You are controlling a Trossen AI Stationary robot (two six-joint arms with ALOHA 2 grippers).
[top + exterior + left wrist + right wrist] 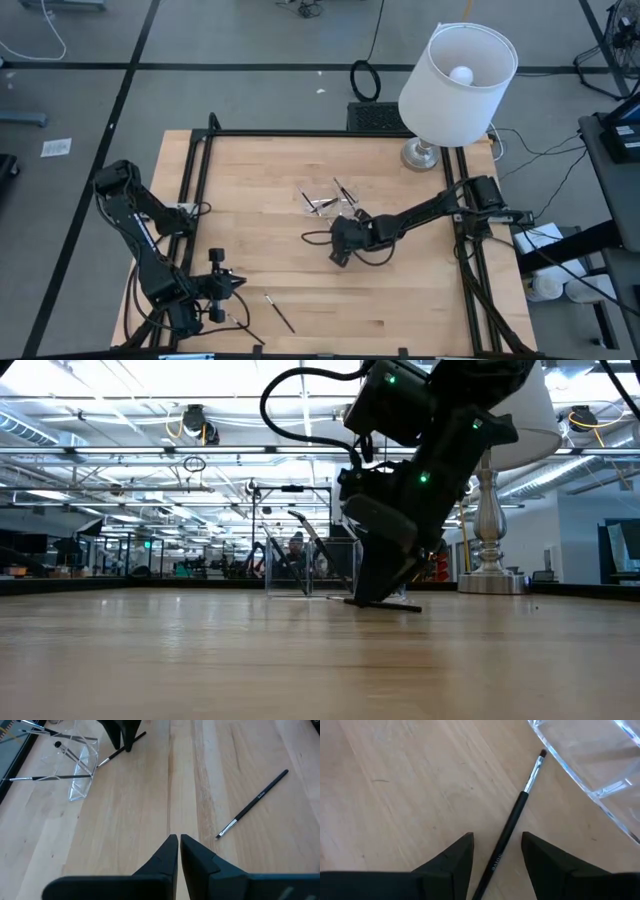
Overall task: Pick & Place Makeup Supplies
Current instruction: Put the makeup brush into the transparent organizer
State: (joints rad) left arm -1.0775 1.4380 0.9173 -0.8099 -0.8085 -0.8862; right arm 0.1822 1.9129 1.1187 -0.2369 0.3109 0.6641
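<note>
A thin black makeup brush (520, 805) with a silvery ferrule lies flat on the wooden table. My right gripper (497, 847) is open over the table's middle (340, 255), one finger on each side of the brush's handle, touching nothing. Just beyond the brush tip stands a small clear plastic tray (335, 200) holding several more brushes (50, 777). Another brush (252, 804) lies on the table near the front edge (278, 312). My left gripper (175, 842) is shut and hangs at the front left (235, 283), short of that brush.
A white-shaded lamp (455, 85) stands on its silver base (420, 155) at the far right corner. Black rails (195, 170) run along the table's left, far and right edges. Bare wood spreads between the two grippers.
</note>
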